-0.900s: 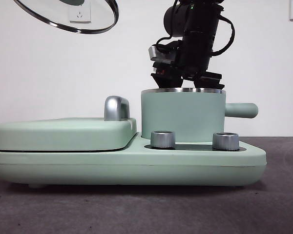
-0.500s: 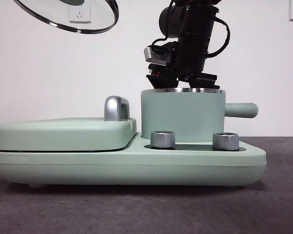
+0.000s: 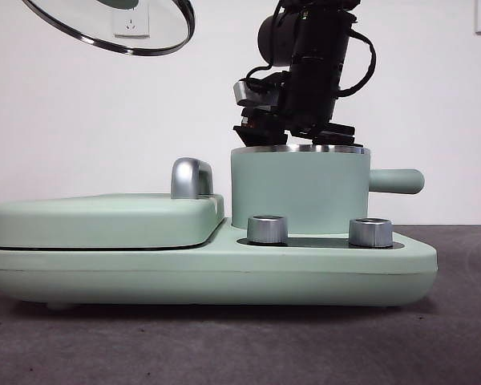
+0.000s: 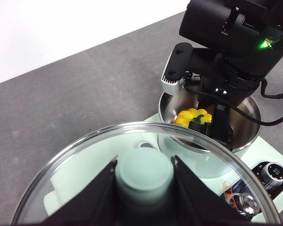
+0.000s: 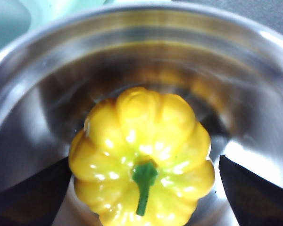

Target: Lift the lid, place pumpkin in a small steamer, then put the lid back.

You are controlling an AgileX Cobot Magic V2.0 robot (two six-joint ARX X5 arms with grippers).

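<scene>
Pumpkin (image 5: pixel 141 157) is sitting in small steamer (image 3: pixel 301 192), R gripper (image 5: pixel 141 197) spread w/ jaws either side, so you're about to close on it while L gripper (image 4: pixel 145 176) is pinching lid (image 4: pixel 146 188) knob.

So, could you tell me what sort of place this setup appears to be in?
Probably a lab or test bench staged as a kitchen: a mint-green cooker with a small steamer stands on a plain grey tabletop against a bare white wall with a socket.

text: none legible | labels: none | knob (image 4: pixel 277 172) markings: too small to read
</scene>
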